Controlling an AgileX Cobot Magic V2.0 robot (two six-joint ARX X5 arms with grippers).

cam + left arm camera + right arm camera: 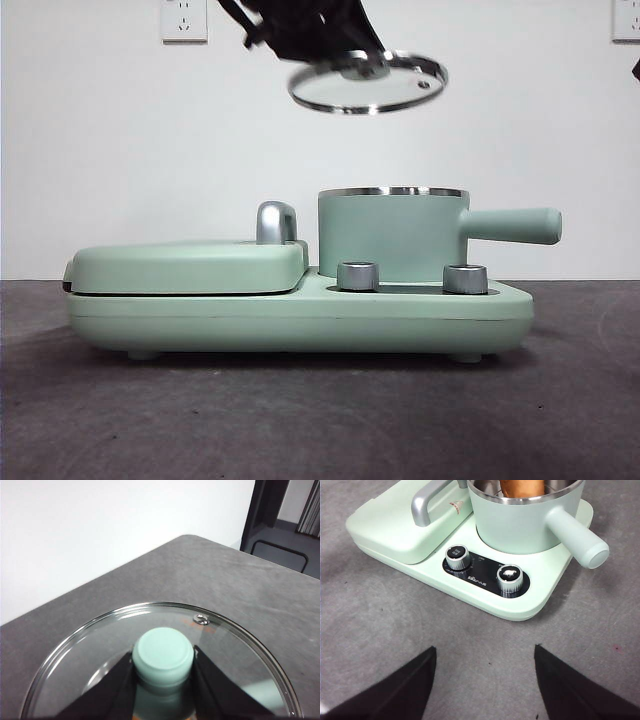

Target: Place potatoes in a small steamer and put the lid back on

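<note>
The left gripper [163,680] is clamping its two jaws on the mint-green knob [163,654] of the lid [368,84], which is hanging tilted in the air above the small steamer [390,235], a little off its centre toward the griddle side and well apart from its steel rim. The steamer is sitting on the mint-green cooker base [300,315], beside the closed griddle cover [185,266] with its chrome handle [276,222]. In the right wrist view an orange-brown potato [521,487] is showing inside the pot, so the loading step is judged complete and the lid-replacing step is in hand. The right gripper [485,680] is waiting with its jaws spread apart over the bare table [485,635], in front of the two control dials [483,571]. The next move is judged to call for centring the lid over the rim, levelling it, lowering it until the two rims are meeting, and only then releasing the knob.
</note>
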